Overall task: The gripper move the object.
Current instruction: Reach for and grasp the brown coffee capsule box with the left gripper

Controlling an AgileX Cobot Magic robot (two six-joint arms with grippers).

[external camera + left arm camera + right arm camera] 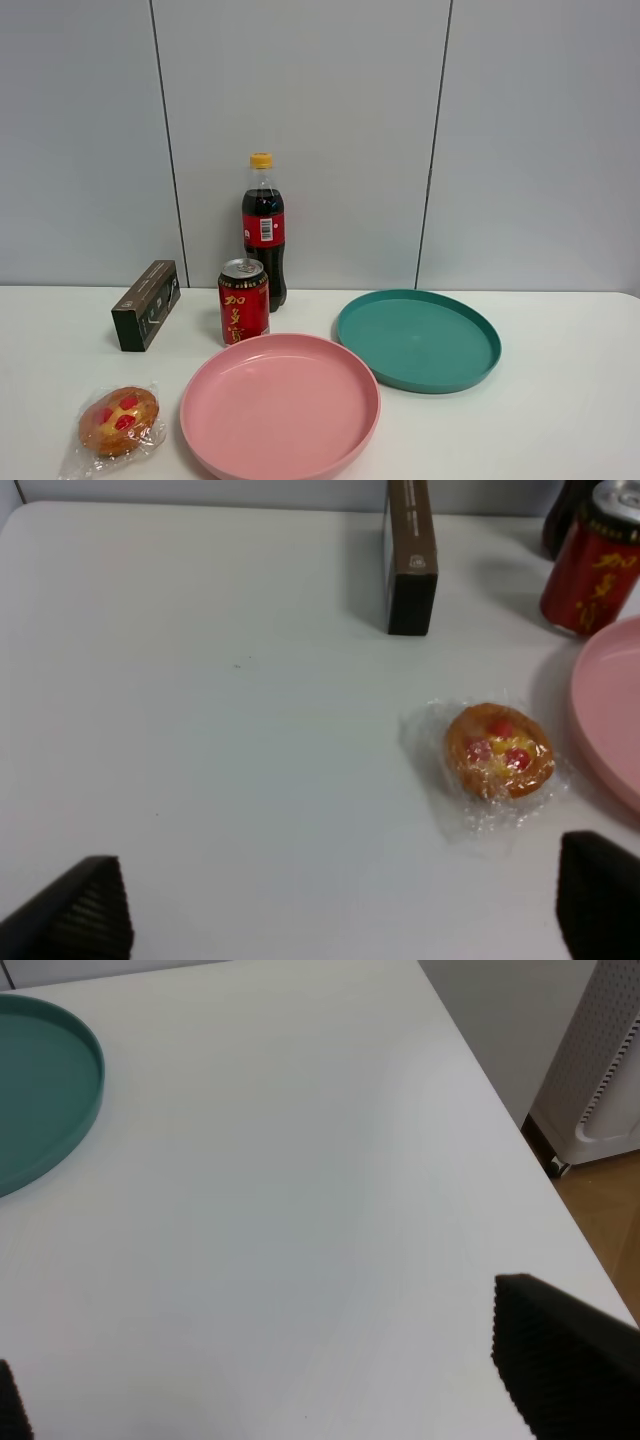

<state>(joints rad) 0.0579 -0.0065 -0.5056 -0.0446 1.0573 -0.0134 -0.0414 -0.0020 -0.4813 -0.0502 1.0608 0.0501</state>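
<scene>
Both claws spread
The left gripper (340, 920) and right gripper (285, 1390) each hold black jaws wide apart, one either side of centre.

1. Surface: flat white tabletop (560, 400).
2. Rear left: long dark brown-and-green cardboard box (146, 305), on its long narrow side.
3. Rear ctr: red metal drink can (243, 301), upright; clear plastic cola bottle (264, 235) w/ yellow cap just behind it, upright.
4. Front ctr: round pink plate (280, 405); round teal plate (418, 338) just beside it, right-rear.
5. Front left: round orange pastry in clear wrap (119, 421).
</scene>
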